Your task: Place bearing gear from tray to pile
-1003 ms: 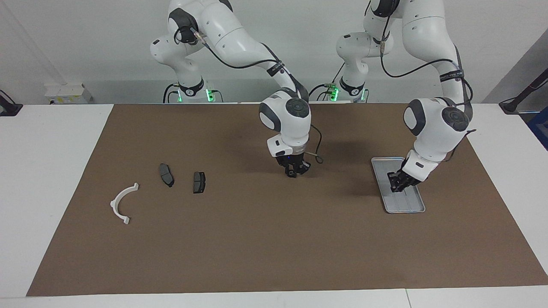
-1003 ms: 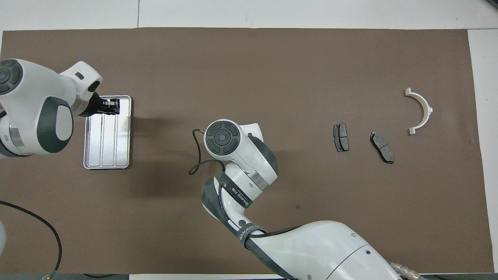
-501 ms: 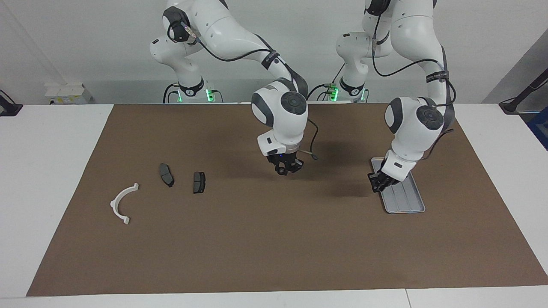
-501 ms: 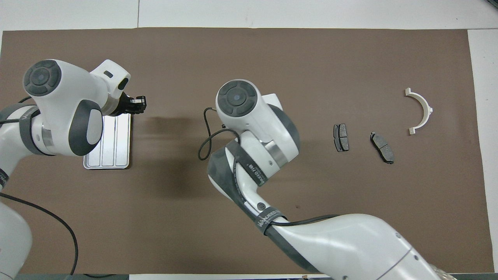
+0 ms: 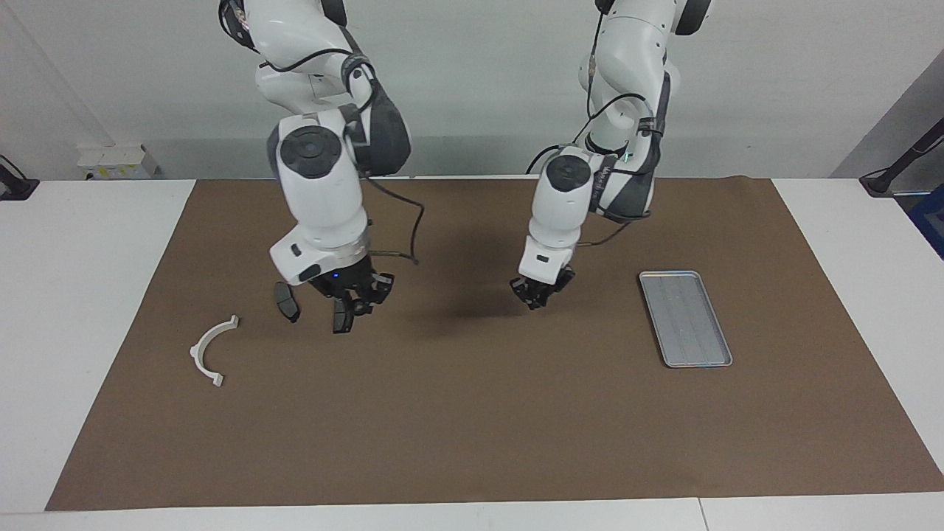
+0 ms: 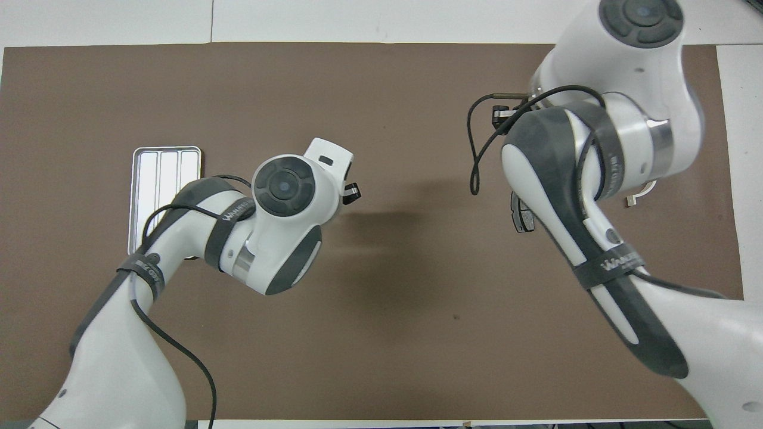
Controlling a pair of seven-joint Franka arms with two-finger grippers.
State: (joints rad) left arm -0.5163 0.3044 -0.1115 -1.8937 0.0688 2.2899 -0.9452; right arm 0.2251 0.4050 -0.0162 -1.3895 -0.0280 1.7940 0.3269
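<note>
- The left arm has its jaws closed and hanging over bare brown mat, between tray and pile. We can't actually see the bearing gear, but our guess is that it's pinched in there, hence the carry height.
- The right arm is moving, with its jaws over the pile. We can't tell if they're open or closed. One dark pad peeks out right under them, the other pad is just beside them, and the white bracket is a bit further out.
- The tray sits well apart from both jaws on the tabletop. It looks empty to us, which fits the gear being in transit.
- Writing: the black bands on the arms have white lettering, but we can't read it.
</note>
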